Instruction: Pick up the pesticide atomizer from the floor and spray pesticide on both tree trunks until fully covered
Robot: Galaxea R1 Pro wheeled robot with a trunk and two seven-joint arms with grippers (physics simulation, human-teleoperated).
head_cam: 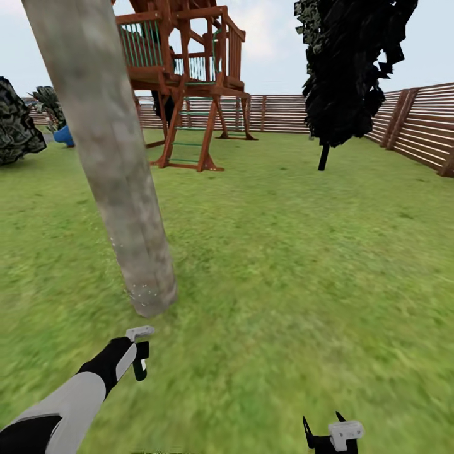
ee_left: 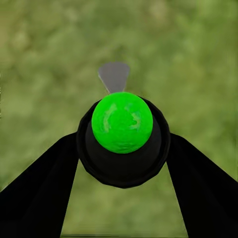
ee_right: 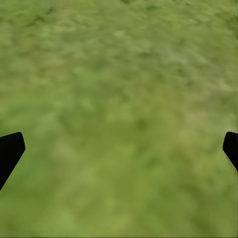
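Note:
The thick, leaning beige-grey tree trunk [head_cam: 107, 157] rises from the grass floor [head_cam: 284, 265] just ahead of my left arm. A few whitish pesticide specks [head_cam: 137, 292] dot the air at its base. My left gripper [head_cam: 140, 360] hangs low in front of the trunk's foot. In the left wrist view the left gripper [ee_left: 124, 145] is shut on the pesticide atomizer [ee_left: 122, 122], a black round body with a bright green cap and a grey nozzle tip. My right gripper [head_cam: 325, 430] sits at the bottom edge, open; the right wrist view shows its fingertips [ee_right: 11, 148] wide apart over bare grass.
A red-brown wooden play tower [head_cam: 186, 75] stands behind the trunk. A narrow all-black tree [head_cam: 343, 69] is at the back right. The brown slat fence [head_cam: 416, 126] bounds the lawn. A dark bush [head_cam: 16, 126] and a blue pot [head_cam: 65, 135] lie far left.

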